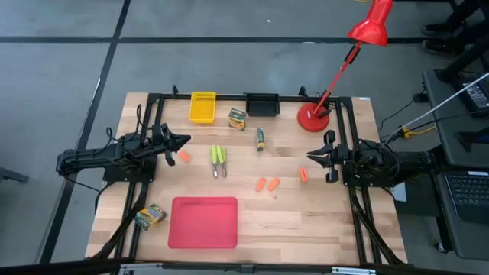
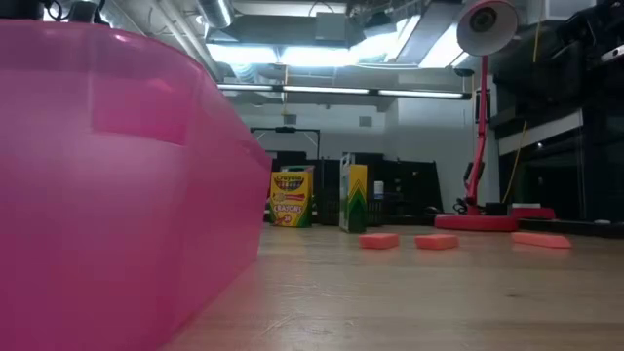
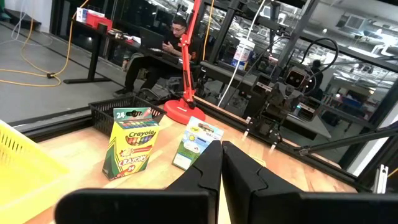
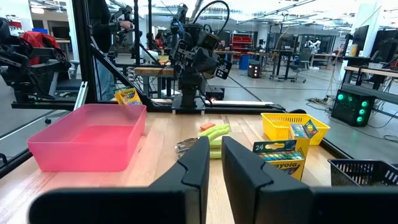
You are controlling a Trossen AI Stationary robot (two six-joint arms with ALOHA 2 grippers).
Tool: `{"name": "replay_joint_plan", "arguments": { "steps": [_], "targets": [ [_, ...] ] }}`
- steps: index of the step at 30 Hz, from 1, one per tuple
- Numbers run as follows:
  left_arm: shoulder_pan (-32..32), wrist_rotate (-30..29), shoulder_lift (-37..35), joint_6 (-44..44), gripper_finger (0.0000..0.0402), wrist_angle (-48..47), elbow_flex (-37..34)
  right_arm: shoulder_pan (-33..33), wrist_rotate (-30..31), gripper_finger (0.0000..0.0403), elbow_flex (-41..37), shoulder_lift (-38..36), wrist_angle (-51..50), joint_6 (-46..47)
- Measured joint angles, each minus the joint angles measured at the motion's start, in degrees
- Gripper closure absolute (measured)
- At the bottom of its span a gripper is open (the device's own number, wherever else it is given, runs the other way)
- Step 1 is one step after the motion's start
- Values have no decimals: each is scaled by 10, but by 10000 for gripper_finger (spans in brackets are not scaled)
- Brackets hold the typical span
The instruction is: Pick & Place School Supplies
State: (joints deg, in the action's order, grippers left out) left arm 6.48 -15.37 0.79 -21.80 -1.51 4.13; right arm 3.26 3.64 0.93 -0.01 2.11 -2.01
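Two green-and-yellow crayon boxes [image 1: 238,118] [image 1: 260,138] stand upright on the wooden table near its far side, and a third [image 1: 150,217] lies at the near left corner. Slim yellow-green implements [image 1: 218,160] lie flat at mid-table. Several small orange pieces [image 1: 267,184] [image 1: 303,175] [image 1: 183,156] lie scattered on the wood. My left gripper [image 1: 183,142] hovers at the left side, level and shut, close to one orange piece. My right gripper [image 1: 311,156] hovers at the right side, level, with a narrow empty gap between its fingers [image 4: 215,149].
A red flat tray [image 1: 202,222] sits at the near edge, left of centre. A yellow basket [image 1: 202,107] and a black basket [image 1: 262,103] stand along the far edge, and a red desk lamp [image 1: 313,117] stands at the far right. A person sits beyond the table [image 3: 177,37].
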Motion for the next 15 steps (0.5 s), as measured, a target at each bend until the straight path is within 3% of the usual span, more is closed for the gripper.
{"name": "replay_joint_plan", "arguments": {
  "steps": [15],
  "targets": [
    [0, 0, 0, 0, 395, 0, 0, 0, 0, 355, 0, 0, 0, -3]
  ]
}}
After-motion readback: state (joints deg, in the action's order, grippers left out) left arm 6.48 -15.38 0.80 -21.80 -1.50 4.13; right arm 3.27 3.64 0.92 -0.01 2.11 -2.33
